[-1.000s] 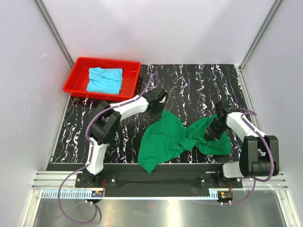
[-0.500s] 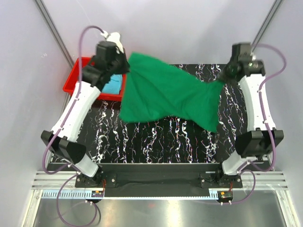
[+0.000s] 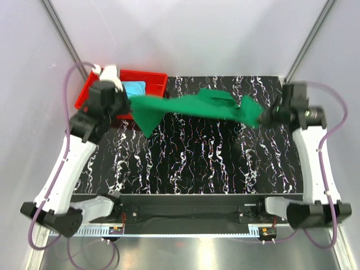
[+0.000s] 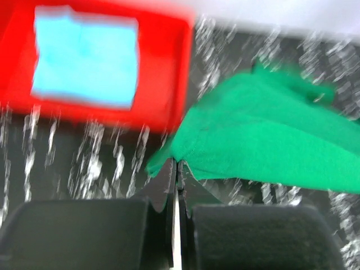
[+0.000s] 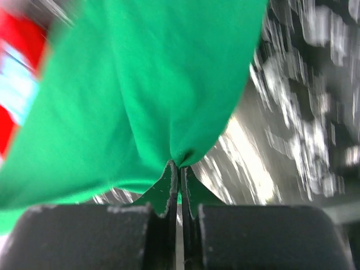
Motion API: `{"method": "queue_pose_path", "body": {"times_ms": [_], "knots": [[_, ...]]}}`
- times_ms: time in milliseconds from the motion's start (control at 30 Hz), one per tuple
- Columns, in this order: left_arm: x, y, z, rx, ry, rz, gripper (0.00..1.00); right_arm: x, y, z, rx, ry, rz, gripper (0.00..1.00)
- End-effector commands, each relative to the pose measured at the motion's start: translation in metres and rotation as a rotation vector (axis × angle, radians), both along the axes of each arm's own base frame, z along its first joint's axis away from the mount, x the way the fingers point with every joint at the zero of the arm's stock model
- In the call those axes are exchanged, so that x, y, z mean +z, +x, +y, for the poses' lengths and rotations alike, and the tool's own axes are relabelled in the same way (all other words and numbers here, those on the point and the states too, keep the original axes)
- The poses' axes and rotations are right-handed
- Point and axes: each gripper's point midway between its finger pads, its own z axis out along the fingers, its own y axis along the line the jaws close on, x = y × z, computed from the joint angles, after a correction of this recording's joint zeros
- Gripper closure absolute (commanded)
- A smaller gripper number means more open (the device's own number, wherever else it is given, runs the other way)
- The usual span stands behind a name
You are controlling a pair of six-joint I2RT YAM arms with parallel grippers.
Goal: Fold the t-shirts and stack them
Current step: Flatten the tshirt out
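right wrist: motion-blurred green t-shirt [image 5: 140, 84]

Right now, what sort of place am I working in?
Probably a lab test cell, not a home: plain white panel walls on aluminium frame posts, a black marbled mat as work surface, and two bench-mounted arms holding a green t-shirt between them.
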Motion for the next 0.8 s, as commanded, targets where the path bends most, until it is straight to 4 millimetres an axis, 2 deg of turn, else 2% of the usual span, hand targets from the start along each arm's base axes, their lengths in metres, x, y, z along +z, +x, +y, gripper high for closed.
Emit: {"method": "queue_pose_path", "body": {"times_ms": [0,33,67,133,167,200,233,267,300,333,367,400,500,533,567,633,700,767], "knots": [[-0.07,-0.025,0.026,0.106,0.062,0.161,1.0,-0.063,-0.067,0.027,0.046,0.156,0.186,1.0],[-0.079,-0.04,0.029,0.11,0.041,0.179,1.0,-0.079,-0.09,0.03,0.046,0.171,0.25,1.0],[-0.126,-0.06,0.033,0.156,0.019,0.302,1.0,-0.108,-0.12,0.031,0.036,0.187,0.326,1.0],[-0.16,-0.09,0.043,0.226,-0.041,0.393,1.0,-0.134,-0.155,0.038,0.041,0.227,0.441,1.0],[-0.198,-0.112,0.045,0.256,-0.062,0.505,0.88,-0.151,-0.172,0.038,0.037,0.23,0.486,0.96],[-0.208,-0.12,0.05,0.281,-0.076,0.535,0.74,-0.156,-0.177,0.039,0.046,0.233,0.494,0.74],[-0.208,-0.123,0.05,0.293,-0.089,0.534,0.64,-0.16,-0.181,0.037,0.047,0.221,0.506,0.56],[-0.193,-0.118,0.05,0.268,-0.082,0.497,0.49,-0.16,-0.179,0.035,0.052,0.205,0.502,0.47],[-0.183,-0.113,0.051,0.272,-0.083,0.469,0.35,-0.16,-0.175,0.03,0.068,0.167,0.489,0.41],[-0.175,-0.109,0.053,0.287,-0.076,0.451,0.23,-0.157,-0.168,0.025,0.07,0.134,0.471,0.27],[-0.16,-0.103,0.057,0.304,-0.073,0.413,0.06,-0.15,-0.153,0.019,0.072,0.096,0.458,0.2],[-0.155,-0.1,0.056,0.301,-0.073,0.404,0.01,-0.148,-0.143,0.011,0.087,0.035,0.438,0.13],[-0.158,-0.09,0.045,0.269,-0.094,0.426,0.01,-0.14,-0.088,-0.003,0.105,-0.064,0.379,0.08],[-0.157,-0.083,0.038,0.25,-0.117,0.415,0.01,-0.13,-0.064,-0.007,0.103,-0.088,0.32,0.07],[-0.165,-0.084,0.025,0.186,-0.15,0.445,0.02,-0.141,-0.049,-0.009,0.111,-0.107,0.365,0.07],[-0.171,-0.076,0.002,0.081,-0.2,0.466,0.09,-0.146,-0.02,-0.016,0.112,-0.15,0.385,0.09],[-0.19,-0.076,-0.012,0.022,-0.215,0.542,0.17,-0.15,-0.006,-0.023,0.107,-0.185,0.394,0.11],[-0.202,-0.077,-0.027,-0.055,-0.246,0.601,0.25,-0.159,0.005,-0.024,0.114,-0.195,0.405,0.19]]}}
